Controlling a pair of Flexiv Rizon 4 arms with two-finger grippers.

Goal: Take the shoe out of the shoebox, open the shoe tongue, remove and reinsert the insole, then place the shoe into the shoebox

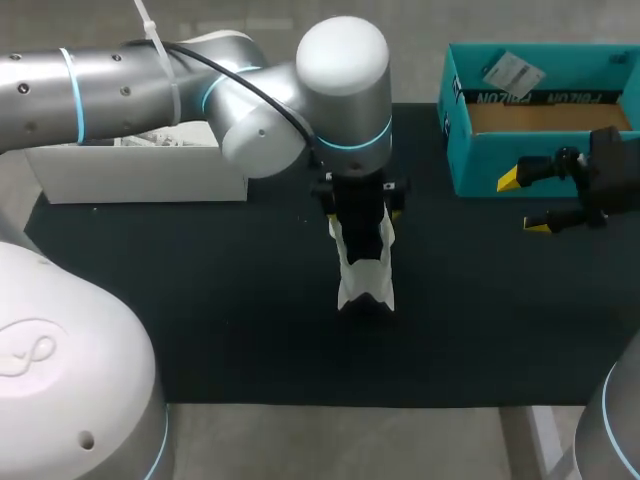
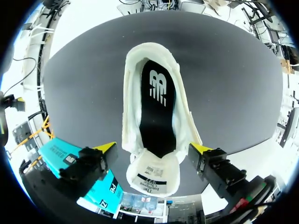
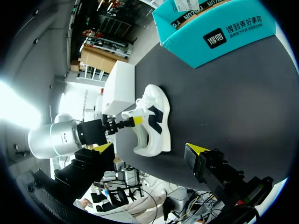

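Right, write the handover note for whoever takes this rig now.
Left claw: open, over the shoe, one finger on each side of it.
Right claw: open, empty, by the near side of the shoebox.
Done: the shoe is out of the box, on its sole mid-table, with the tongue folded back.
Insole: lying inside the shoe. The views do not show whether it has been out yet.
Left: remove and reinsert the insole if that is not done, then put the shoe into the shoebox.
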